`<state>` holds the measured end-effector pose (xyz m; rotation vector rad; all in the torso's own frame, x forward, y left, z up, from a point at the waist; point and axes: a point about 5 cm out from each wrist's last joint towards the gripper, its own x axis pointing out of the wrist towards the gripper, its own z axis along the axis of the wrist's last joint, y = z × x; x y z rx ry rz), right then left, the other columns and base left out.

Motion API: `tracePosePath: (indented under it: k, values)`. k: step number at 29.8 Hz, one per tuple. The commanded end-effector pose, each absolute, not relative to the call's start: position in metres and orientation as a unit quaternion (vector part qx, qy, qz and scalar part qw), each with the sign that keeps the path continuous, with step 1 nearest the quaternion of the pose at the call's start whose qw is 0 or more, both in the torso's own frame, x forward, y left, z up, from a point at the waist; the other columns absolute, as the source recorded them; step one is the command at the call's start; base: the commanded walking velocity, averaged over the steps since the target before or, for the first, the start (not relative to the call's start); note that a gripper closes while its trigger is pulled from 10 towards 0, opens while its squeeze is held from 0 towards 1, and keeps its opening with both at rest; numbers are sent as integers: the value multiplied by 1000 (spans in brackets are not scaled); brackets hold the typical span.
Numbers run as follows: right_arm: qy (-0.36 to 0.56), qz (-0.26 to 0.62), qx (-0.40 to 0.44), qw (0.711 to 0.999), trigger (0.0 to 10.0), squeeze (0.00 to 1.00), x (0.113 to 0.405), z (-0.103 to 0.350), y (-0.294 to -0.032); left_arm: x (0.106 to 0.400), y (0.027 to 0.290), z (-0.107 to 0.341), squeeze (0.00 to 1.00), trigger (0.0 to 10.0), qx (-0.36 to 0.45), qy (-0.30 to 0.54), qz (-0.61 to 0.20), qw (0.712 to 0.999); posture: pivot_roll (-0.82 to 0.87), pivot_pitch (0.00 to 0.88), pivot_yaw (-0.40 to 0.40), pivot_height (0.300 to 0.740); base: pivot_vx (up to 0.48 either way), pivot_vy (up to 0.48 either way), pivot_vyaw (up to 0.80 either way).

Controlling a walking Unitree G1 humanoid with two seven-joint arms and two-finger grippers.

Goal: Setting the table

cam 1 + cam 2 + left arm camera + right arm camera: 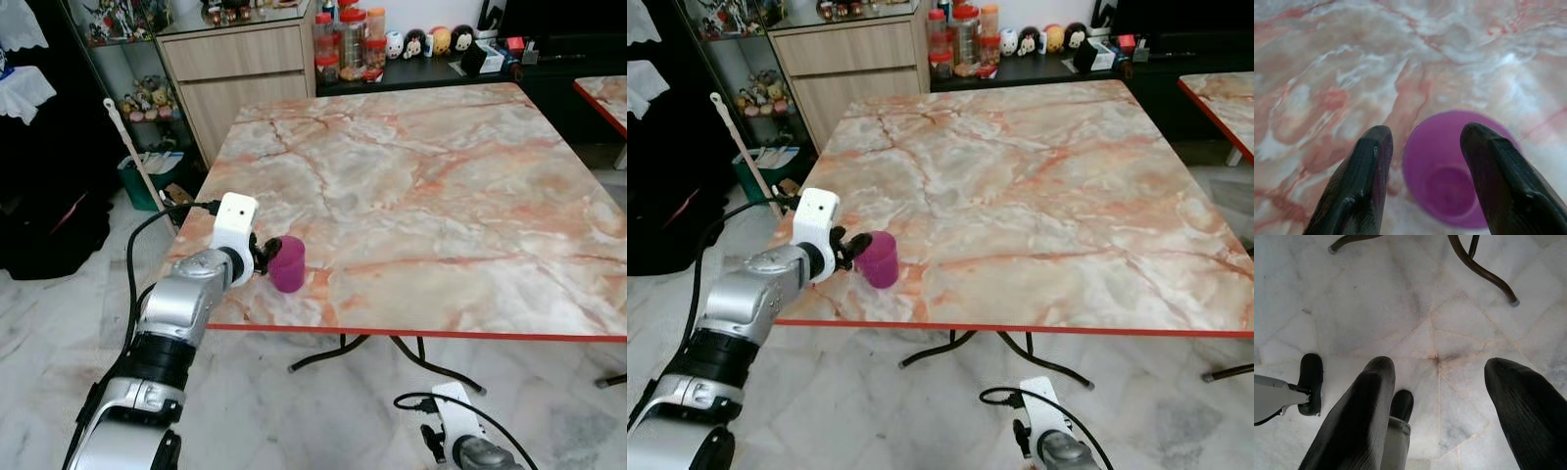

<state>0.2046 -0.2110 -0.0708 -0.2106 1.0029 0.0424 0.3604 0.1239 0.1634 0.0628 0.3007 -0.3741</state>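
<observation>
Your left end effector was at the near left corner of the marble surface, at about 8 o'clock from its middle, with its two black fingers spread apart. The purple cup stood upright on the surface close to the red front edge, just ahead of those fingers. In the left wrist view you looked down into the cup's open mouth; one finger lay outside the rim and the other crossed over it, and whether either touched the cup could not be told. Nothing was gripped.

Your right end effector hung low at 5 o'clock, below the surface's front edge, over the pale floor tiles. Its fingers were wide apart and held nothing. The dark curved legs of the surface showed beyond them.

At 11 o'clock, past the far edge, you had a wooden drawer cabinet, and at 12 o'clock a row of jars and small figurines on a dark shelf.
</observation>
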Motion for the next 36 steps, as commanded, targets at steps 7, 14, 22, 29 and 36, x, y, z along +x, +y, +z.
tracePosePath:
  k: [7,14,22,29,36]
  values:
    - [477,24,-99,873,10000,0,207,-70,-208,369,122,167,0,10000,42,140,-181,973,-67,0,118,740,0,0,0]
    - [477,24,-99,873,10000,0,208,-70,-208,372,122,165,0,10000,63,140,-176,972,-69,0,119,740,0,0,0]
    - [477,25,-99,873,10000,0,208,-70,-207,373,123,160,0,10000,87,144,-176,970,-69,0,119,740,0,0,0]
    - [477,25,-99,873,10000,0,208,-70,-207,373,121,156,0,10000,99,149,-181,967,-70,0,119,740,0,0,0]
    - [477,25,-99,873,10000,0,208,-70,-207,372,121,154,0,10000,106,153,-186,965,-69,0,119,740,0,0,0]
